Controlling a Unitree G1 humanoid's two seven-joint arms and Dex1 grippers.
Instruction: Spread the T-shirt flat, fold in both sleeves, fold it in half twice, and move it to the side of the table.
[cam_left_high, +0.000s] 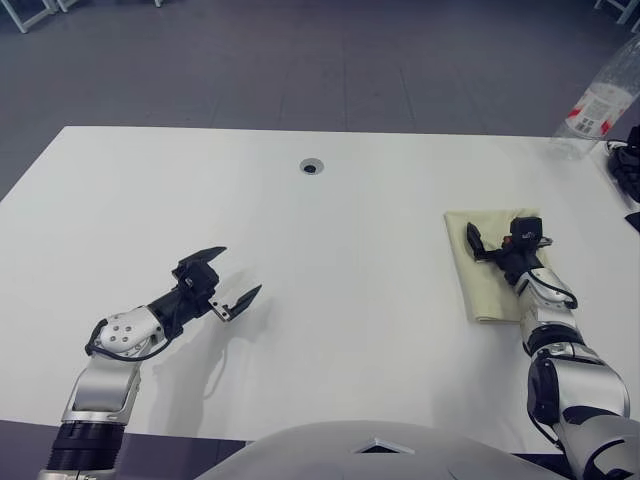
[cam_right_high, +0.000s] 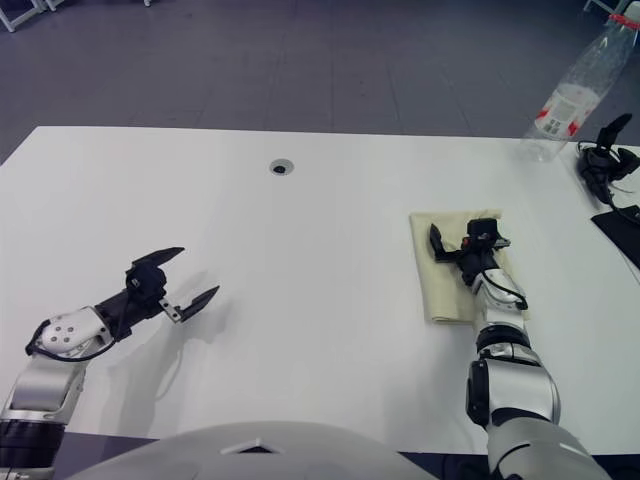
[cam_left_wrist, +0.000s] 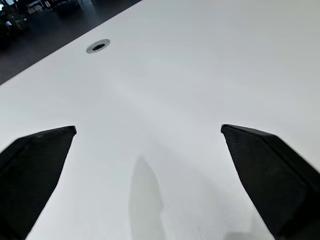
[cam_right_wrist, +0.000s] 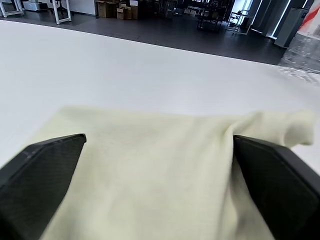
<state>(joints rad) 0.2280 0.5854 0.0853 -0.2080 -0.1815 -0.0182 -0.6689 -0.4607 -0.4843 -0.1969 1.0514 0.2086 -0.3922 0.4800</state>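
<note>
T-shirt (cam_left_high: 480, 290) of pale yellow cloth lies folded into a small rectangle on the right part of the white desk (cam_left_high: 350, 300), nearer the right edge than the middle and well back from the near edge. From the head, the right gripper (cam_left_high: 498, 240) sits over the shirt's far half with its black fingers spread wide. The left gripper (cam_left_high: 240, 270) hovers over bare desk toward the near left corner, also spread wide and holding nothing, well apart from the shirt. A round grey cable hole (cam_left_high: 311, 166) sits near the far edge at mid-width, and a clear plastic bottle (cam_left_high: 600, 100) leans at the far right corner.

From the left wrist, two black fingers (cam_left_wrist: 35, 170) stand far apart above the white surface, with the cable hole beyond them.

From the right wrist, the fingers (cam_right_wrist: 40, 170) flank the shirt's cloth, low over it; whether they press it I cannot tell. One far corner of the cloth is bunched up.
</note>
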